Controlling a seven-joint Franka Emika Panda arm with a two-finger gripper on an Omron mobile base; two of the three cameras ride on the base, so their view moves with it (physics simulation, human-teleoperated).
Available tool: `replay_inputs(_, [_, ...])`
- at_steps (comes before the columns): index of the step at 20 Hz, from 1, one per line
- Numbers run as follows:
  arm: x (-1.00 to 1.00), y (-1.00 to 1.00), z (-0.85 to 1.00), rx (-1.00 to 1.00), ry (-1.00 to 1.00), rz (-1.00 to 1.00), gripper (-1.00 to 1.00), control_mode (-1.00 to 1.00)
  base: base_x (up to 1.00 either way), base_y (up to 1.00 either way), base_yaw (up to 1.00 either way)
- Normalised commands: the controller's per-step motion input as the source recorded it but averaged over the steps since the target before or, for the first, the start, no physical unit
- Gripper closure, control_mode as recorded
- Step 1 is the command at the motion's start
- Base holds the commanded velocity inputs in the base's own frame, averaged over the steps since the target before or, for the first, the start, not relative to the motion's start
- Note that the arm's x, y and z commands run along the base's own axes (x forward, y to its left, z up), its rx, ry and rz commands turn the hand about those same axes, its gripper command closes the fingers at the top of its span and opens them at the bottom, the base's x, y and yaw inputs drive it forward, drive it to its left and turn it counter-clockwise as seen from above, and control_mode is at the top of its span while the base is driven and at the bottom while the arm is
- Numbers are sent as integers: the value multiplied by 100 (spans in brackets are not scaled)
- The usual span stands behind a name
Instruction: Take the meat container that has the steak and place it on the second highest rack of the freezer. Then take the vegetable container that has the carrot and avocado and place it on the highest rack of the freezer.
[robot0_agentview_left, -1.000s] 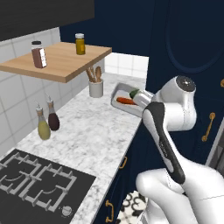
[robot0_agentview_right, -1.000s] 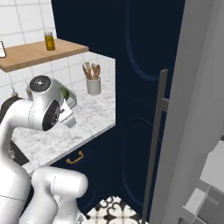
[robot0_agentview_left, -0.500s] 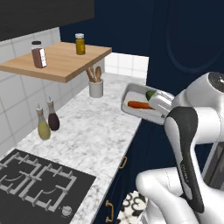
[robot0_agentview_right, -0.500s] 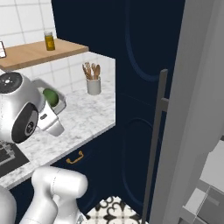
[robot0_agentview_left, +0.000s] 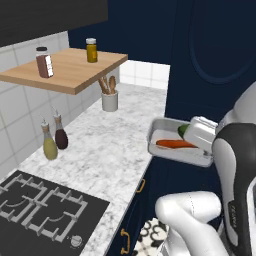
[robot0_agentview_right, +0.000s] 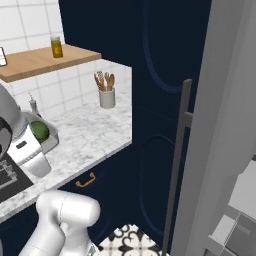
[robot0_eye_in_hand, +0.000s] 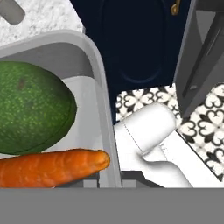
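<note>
The claw (robot0_agentview_left: 201, 141) is closed on the near rim of the vegetable container (robot0_agentview_left: 167, 132), a shallow grey tray held in the air past the edge of the marble worktop (robot0_agentview_left: 107, 145), with dark blue cabinet fronts below it. Inside the tray, right in front of the claw, the carrot (robot0_agentview_left: 175, 144) lies lengthwise, and the avocado (robot0_agentview_left: 184, 130) sits just beside it, tucked against the claw end of the tray; in the hand view the avocado (robot0_eye_in_hand: 33, 107) and carrot (robot0_eye_in_hand: 50, 168) touch or nearly touch. In the right base view the freezer (robot0_agentview_right: 225, 125) stands well apart from the claw, across the gap, its grey door open with the dark bar handle (robot0_agentview_right: 177, 165) facing the robot.
</note>
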Motion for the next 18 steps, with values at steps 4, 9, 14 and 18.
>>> replay_inputs(4, [0, 0, 0, 0, 0, 0, 100, 100, -100, 1, 0])
replay_inputs(9, [0, 0, 0, 0, 0, 0, 100, 100, -100, -2, -5])
replay_inputs(14, [0, 0, 0, 0, 0, 0, 100, 100, -98, -28, -38])
replay_inputs(18, [0, 0, 0, 0, 0, 0, 100, 100, -55, -69, -46])
